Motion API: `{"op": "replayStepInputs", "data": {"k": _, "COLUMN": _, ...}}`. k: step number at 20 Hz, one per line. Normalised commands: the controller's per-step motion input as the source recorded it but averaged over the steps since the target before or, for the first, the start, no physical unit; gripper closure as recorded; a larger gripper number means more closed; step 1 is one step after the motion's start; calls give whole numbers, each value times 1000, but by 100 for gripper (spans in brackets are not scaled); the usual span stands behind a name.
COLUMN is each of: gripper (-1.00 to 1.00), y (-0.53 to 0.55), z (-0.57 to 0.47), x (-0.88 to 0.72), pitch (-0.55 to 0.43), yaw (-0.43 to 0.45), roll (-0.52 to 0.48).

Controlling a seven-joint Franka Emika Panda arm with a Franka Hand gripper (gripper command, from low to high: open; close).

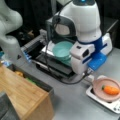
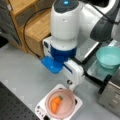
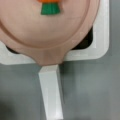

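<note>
**Position.** The gripper (image 2: 71,86) hangs under the arm's wrist, well above the desk (image 2: 22,72), near the rim of a pink pan (image 2: 73,99). Its fingers are hidden below the hand, so whether they stand apart or together cannot be told. In the wrist view no part of the gripper shows.

**Things at the gripper.** The pan sits on a white stove base (image 2: 41,108), directly ahead of the gripper. A toy carrot (image 2: 55,103) lies loose in the pan, on the side far from the gripper, with its green top pointing toward the gripper. A white handle (image 3: 51,95) runs from the pan's near edge back toward the gripper. Whether the gripper touches it cannot be told. A teal bowl (image 2: 110,56) stands well apart, behind the gripper beside the arm's base. A wooden cabinet (image 1: 22,92) is farther off still.

**Hazards, as judged from this position.**
- Tilt: the handle is narrow and the pan is wide. A hold near the handle's free end would likely let the pan droop, and the carrot could roll out over the far rim.
- Drag: the pan rests in the base's recess. A sideways pull before the pan is clear could shift or tip the base.
- Slip: the handle looks smooth. An off-centre hold could let it twist.
- Collision: the wrist is well above the pan's handle. Only a long descent risks pressing on the pan.
</note>
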Motion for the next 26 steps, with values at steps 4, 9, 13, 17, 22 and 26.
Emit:
{"op": "replayStepInputs", "data": {"k": 4, "gripper": -100, "y": 65, "z": 74, "x": 298, "pitch": 160, "yaw": 211, "roll": -105}}
{"op": "replayStepInputs", "data": {"k": 9, "gripper": -100, "y": 60, "z": 56, "x": 346, "pitch": 136, "yaw": 135, "roll": -71}}
{"op": "replayStepInputs", "data": {"k": 13, "gripper": -100, "y": 97, "z": 82, "x": 475, "pitch": 151, "yaw": 69, "roll": -74}}
{"op": "replayStepInputs", "data": {"k": 17, "gripper": -100, "y": 103, "z": 76, "x": 515, "pitch": 145, "yaw": 43, "roll": -72}}
{"op": "replayStepInputs", "data": {"k": 22, "gripper": -100, "y": 74, "z": 53, "x": 447, "pitch": 143, "yaw": 28, "roll": -106}}
{"op": "replayStepInputs", "data": {"k": 26, "gripper": -100, "y": 39, "z": 30, "x": 423, "pitch": 147, "yaw": 5, "roll": -159}}
